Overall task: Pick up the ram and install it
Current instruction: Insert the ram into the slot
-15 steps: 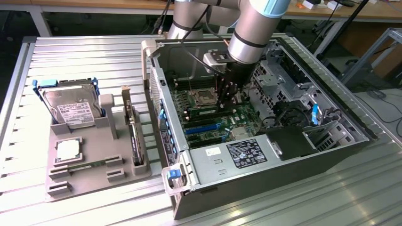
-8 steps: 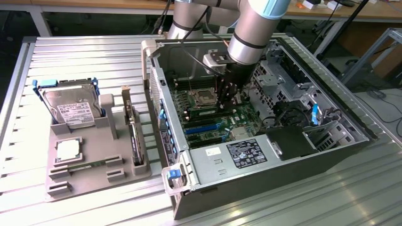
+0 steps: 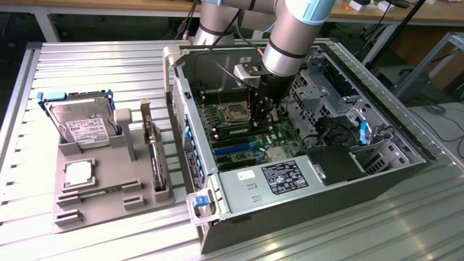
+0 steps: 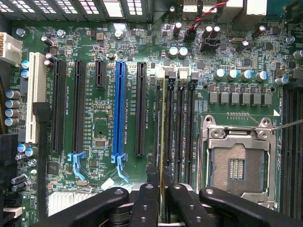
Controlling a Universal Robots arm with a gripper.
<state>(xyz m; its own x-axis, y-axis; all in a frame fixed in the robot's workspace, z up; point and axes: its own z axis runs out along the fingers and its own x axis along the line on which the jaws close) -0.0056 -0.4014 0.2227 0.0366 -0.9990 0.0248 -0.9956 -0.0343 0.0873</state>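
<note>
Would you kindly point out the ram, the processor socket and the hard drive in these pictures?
the ram (image 4: 163, 132), wrist view, on its thin edge facing the camera.
the processor socket (image 4: 240, 169), wrist view, on the pin field in its middle.
the hard drive (image 3: 87, 129), exterior view, on its white label.

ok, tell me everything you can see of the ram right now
The ram is a long, thin green board, seen edge-on in the wrist view. It stands upright in line with the black memory slots, on their side away from the processor socket. The tool pinches one end from both sides. I can't tell whether it is fully seated.
</note>
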